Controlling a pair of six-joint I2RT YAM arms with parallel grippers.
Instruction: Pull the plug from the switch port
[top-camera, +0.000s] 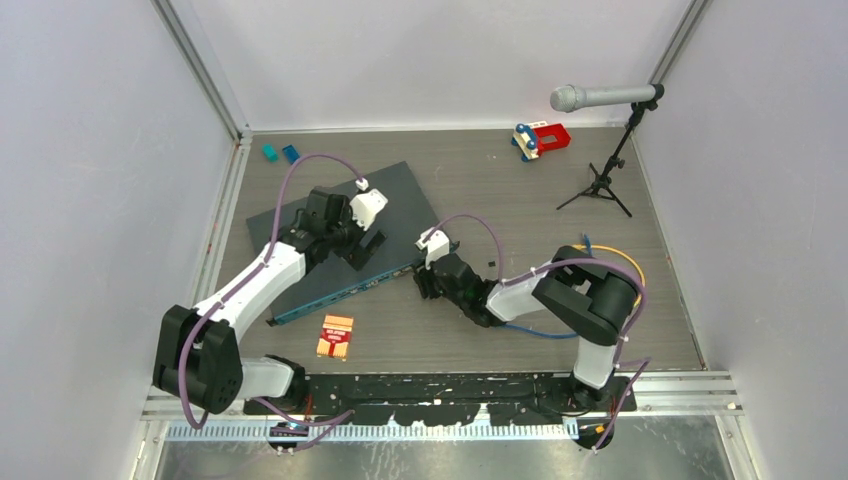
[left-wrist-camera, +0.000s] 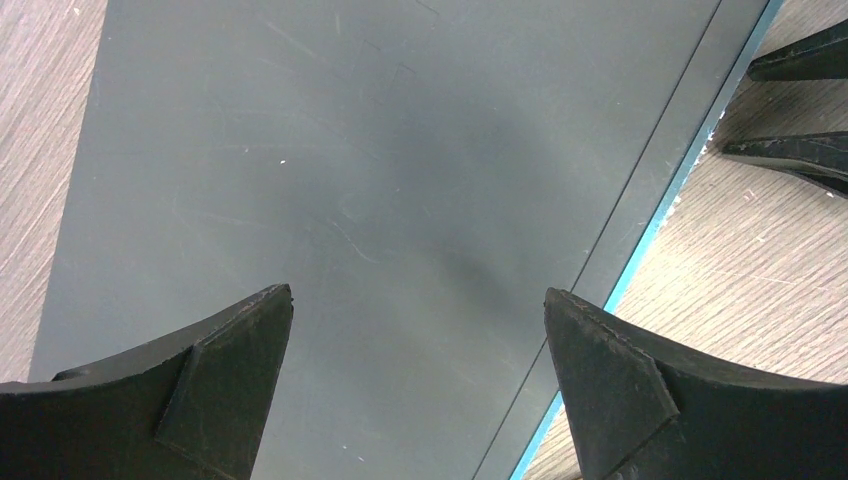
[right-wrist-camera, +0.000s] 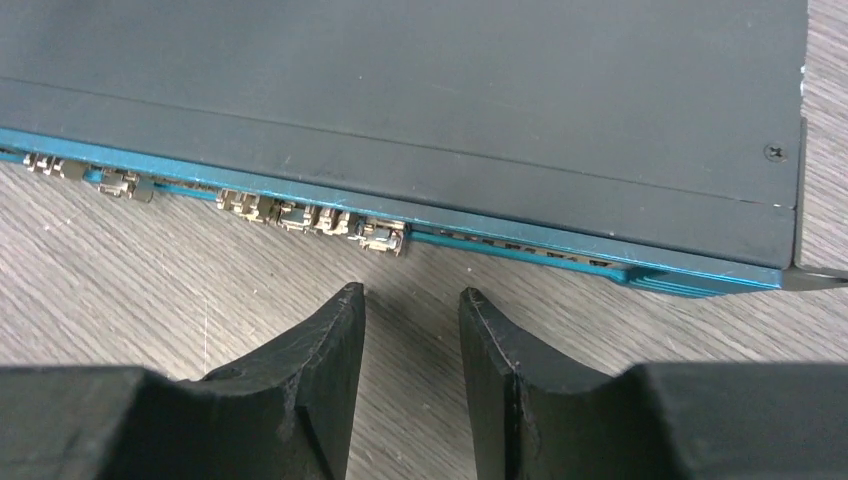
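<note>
Flat on the grey wood-grain table (top-camera: 500, 200), a little left of centre in the overhead view: the switch (top-camera: 405, 190). Runs its long axis from 8 o'clock to 2 o'clock. Turns the dark slate top upward and the thin teal front edge (right-wrist-camera: 520, 250) toward 5 o'clock, facing the right arm. Carries a row of small metal sockets (right-wrist-camera: 380, 237) along that edge (too small to tell whether a plug sits in any of them).

Over the top panel, on the side nearer the front edge: the left gripper (left-wrist-camera: 415, 300), fingers spread wide, clasping nothing, close above the slate surface. Not touching. Hides part of the box's middle from the overhead camera.

At 4 o'clock of the switch, just off the front edge: the right gripper (right-wrist-camera: 408, 295), fingertips (right-wrist-camera: 335, 320) aimed at the sockets, parted by only a narrow gap, nothing between them, short of the edge.

Around the switch:
- At 6 o'clock, near the front edge but apart: an orange card packet (top-camera: 335, 337).
- At 11 o'clock by the back wall: a teal block (top-camera: 270, 152) and a blue block (top-camera: 291, 153).
- At 2 o'clock, well apart: a red and blue toy (top-camera: 540, 137).
- At 2 o'clock, on a black tripod: a microphone (top-camera: 590, 97).
- At 4 o'clock, under the right arm: a blue cable (top-camera: 540, 332).
</note>
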